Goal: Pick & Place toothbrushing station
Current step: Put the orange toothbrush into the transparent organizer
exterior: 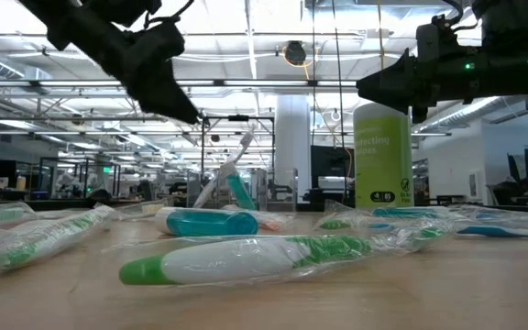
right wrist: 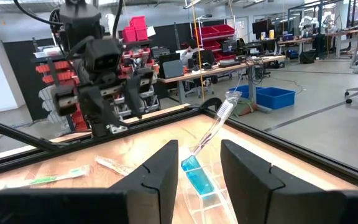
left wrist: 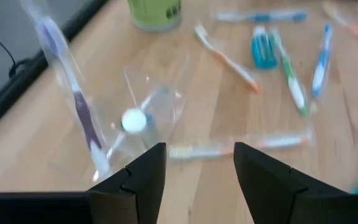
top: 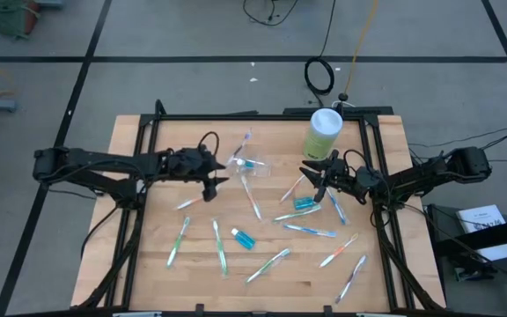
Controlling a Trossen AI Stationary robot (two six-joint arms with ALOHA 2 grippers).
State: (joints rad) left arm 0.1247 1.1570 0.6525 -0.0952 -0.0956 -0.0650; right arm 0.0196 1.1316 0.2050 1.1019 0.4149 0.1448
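Note:
Several wrapped pastel toothbrushes (top: 255, 208) lie scattered flat on the wooden table, with two small teal tubes (top: 243, 238) among them. A small clear container (top: 253, 167) sits at the table's middle far side; a toothbrush (right wrist: 219, 121) leans out of it and a teal tube (right wrist: 197, 180) lies in it. My left gripper (top: 211, 188) hangs open above the table, just left of the container. My right gripper (top: 313, 179) hangs open to the container's right, above the table, fingers about level. Nothing sits between either pair of fingers.
A tall green-and-white canister (top: 324, 132) stands upright at the far edge, behind my right gripper. A black frame rail (top: 236, 116) runs around the tabletop. In the low view a green-and-white wrapped toothbrush (exterior: 264, 259) lies nearest the front edge.

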